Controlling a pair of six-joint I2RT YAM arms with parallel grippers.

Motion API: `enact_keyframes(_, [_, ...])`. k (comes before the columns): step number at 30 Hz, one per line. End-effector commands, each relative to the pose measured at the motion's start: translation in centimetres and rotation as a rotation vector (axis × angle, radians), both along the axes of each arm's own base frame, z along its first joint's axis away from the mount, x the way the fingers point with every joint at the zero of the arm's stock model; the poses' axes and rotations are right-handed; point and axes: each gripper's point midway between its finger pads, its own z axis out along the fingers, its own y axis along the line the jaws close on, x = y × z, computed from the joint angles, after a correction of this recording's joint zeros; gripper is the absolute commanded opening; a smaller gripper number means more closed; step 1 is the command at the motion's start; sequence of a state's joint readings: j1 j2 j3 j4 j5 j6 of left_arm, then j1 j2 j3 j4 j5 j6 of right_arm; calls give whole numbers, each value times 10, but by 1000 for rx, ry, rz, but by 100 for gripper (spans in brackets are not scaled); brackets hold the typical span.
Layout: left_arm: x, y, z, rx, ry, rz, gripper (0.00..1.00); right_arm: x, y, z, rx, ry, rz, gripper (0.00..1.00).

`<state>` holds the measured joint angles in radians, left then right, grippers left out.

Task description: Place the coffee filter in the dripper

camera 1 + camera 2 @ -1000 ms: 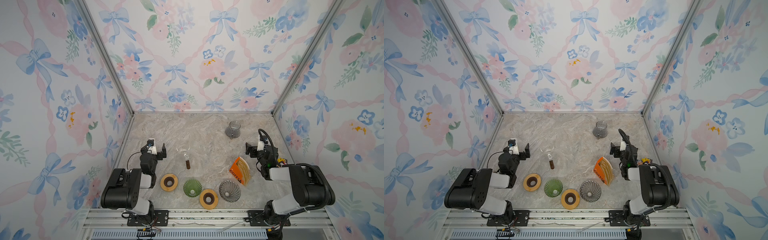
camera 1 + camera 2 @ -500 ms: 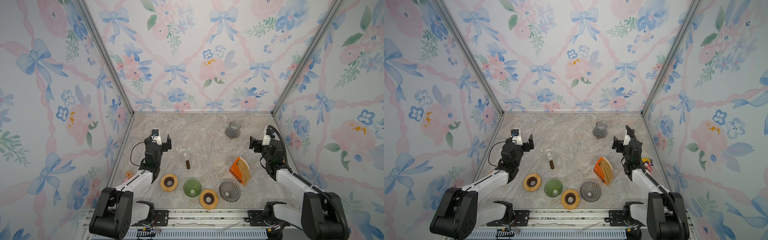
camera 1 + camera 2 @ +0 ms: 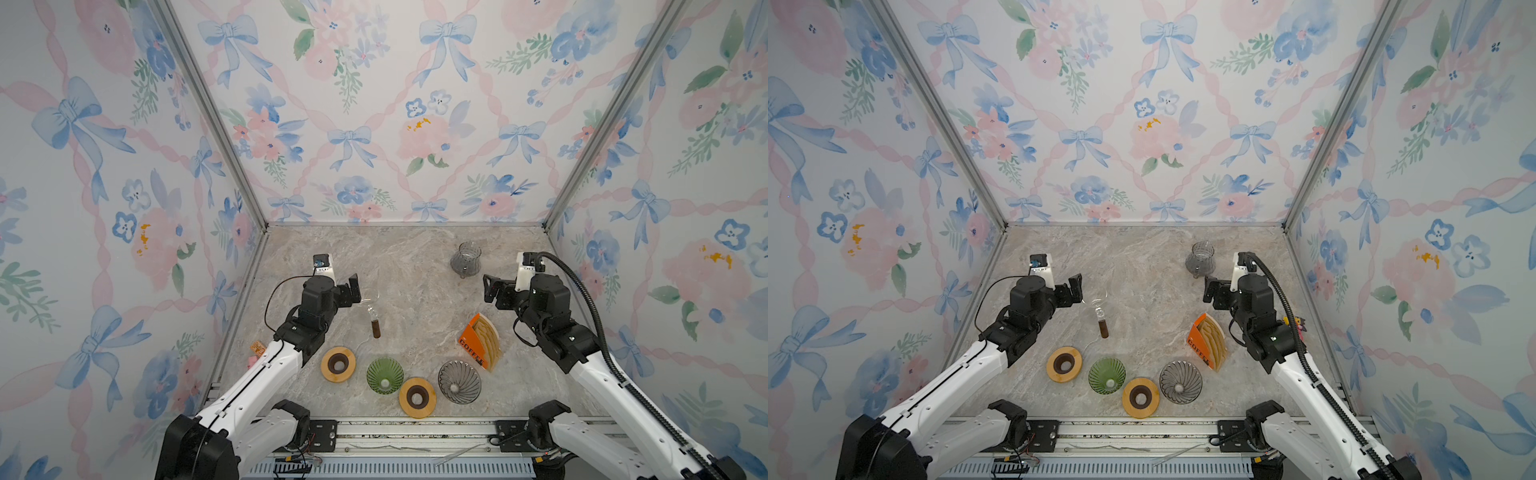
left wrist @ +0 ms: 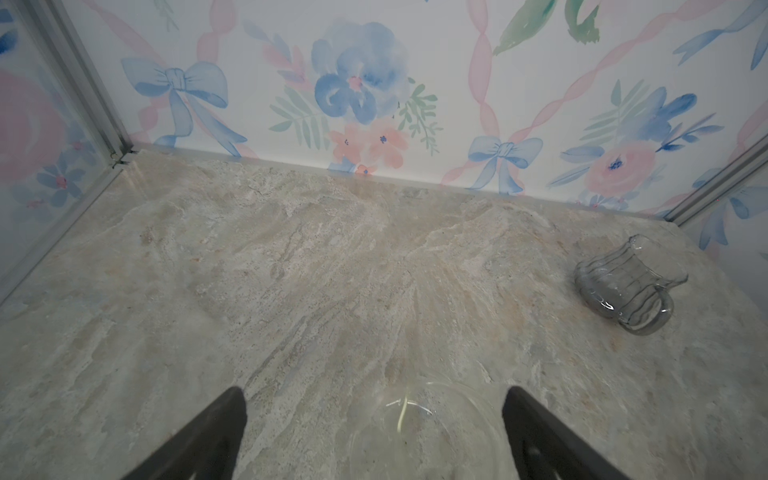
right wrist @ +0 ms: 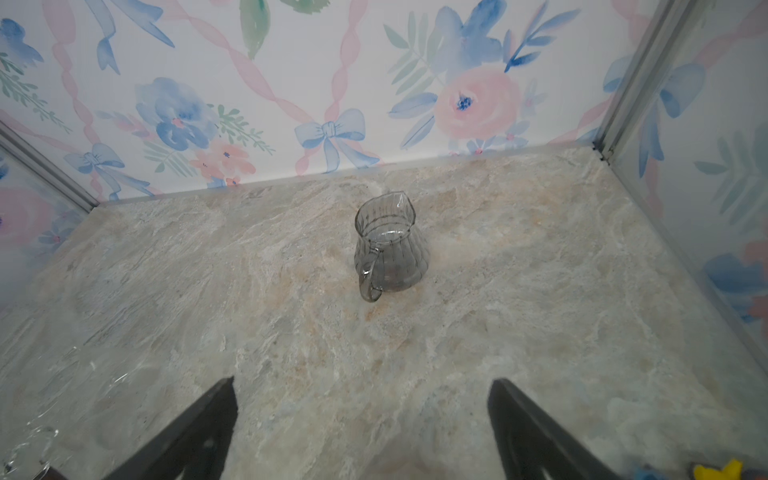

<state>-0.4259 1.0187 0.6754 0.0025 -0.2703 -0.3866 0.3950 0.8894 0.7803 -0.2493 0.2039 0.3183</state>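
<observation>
Left claw (image 3: pixel 350 292): mine, spread wide, holding nothing, raised well above the counter (image 3: pixel 415 270) on the left side. In the left wrist view my two dark fingers (image 4: pixel 199 440) frame the rim of a clear glass cone (image 4: pixel 419 424), which lies on the counter just ahead of the claw (its brown stem (image 3: pixel 1103 328) points toward the front edge). No finger touches the glass.

Right claw (image 3: pixel 493 292): also spread wide and empty, raised on the right side. It faces the glass pitcher (image 5: pixel 388 249), which stands upright near the back wall, well apart from my fingertips.

Coffee filters (image 3: pixel 488 338): a tan stack standing in an orange holder (image 3: pixel 469 343) marked COFFEE, on the counter right of centre, between my right arm and the grey dripper (image 3: pixel 459 381). The holder's low corner is just beside that dripper; contact unclear. Neither claw touches the filters, and they are in the holder, not in a dripper.

The green dripper (image 3: pixel 385 375) sits left of the grey one, near the front edge. Two wooden rings: one (image 3: pixel 338 364) just left of the green dripper, one (image 3: pixel 417 397) between the two drippers and nearer the front.
</observation>
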Motion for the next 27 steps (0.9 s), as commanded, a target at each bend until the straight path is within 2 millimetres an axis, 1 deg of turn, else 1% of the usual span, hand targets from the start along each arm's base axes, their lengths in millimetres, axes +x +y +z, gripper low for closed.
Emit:
enact_keyframes(1, [-22, -4, -8, 5, 105, 14, 98, -24, 5, -17, 9, 137, -14, 96])
enact_keyframes(2, [-27, -7, -13, 7, 134, 2, 98, -28, 10, -18, 22, 147, -2, 96])
enact_keyframes(3, [-29, -10, -8, -5, 139, -2, 98, -31, 13, -20, 38, 158, 8, 96])
enact_keyframes(4, [-32, -14, -8, -15, 156, -5, 98, -34, 19, -21, 55, 167, 28, 96])
enact_keyframes(9, [-50, -29, -26, -24, 238, 8, 98, -47, 35, -23, 69, 177, 82, 96])
enact_keyframes(14, [-60, -52, -44, -60, 297, -7, 98, -61, 40, -27, 70, 177, 97, 96])
enact_keyframes(17, [-62, -63, -48, -61, 307, 1, 98, -67, 43, -30, 65, 167, 109, 96])
enact_keyframes(19, [-63, -68, -54, -46, 321, 13, 98, -71, 45, -32, 62, 166, 114, 96])
enact_keyframes(23, [-64, -72, -63, -22, 345, 52, 98, -76, 47, -38, 50, 171, 104, 96])
enact_keyframes(27, [-61, -77, -73, -13, 375, 60, 94, -81, 49, -43, 49, 166, 111, 96])
